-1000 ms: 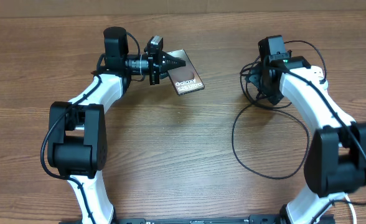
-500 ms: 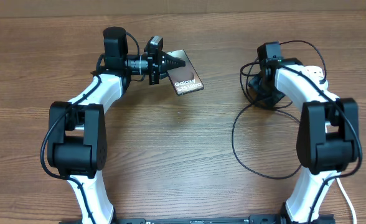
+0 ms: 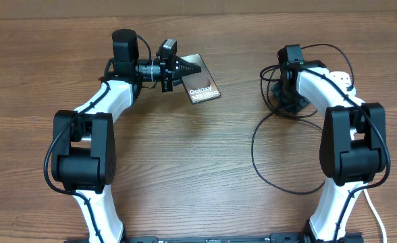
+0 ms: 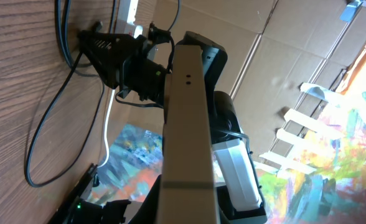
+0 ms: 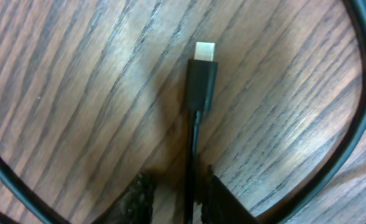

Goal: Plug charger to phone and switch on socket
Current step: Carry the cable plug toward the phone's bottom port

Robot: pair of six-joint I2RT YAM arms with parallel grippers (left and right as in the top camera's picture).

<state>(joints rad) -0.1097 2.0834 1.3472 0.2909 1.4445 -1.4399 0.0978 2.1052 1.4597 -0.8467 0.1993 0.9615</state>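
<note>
The phone, a grey-brown slab with white "Galaxy" lettering, is held off the table at the back left. My left gripper is shut on its near end. In the left wrist view the phone shows edge-on as a tan band. The charger is a thin black cable looping over the right of the table. Its plug tip lies on the wood. My right gripper points down over it. The cable runs between the right gripper's fingers: one finger touches it, and a small gap remains at the other. The socket is not clearly in view.
Cable loops curve around the plug tip on both sides. A white cord trails across the wood past the right arm. The right arm covers part of the table's right side. A cardboard wall lines the back.
The right gripper's jaws have narrowed around the cable, and the right arm has swung in a little over it. The left arm and the phone have not moved.
</note>
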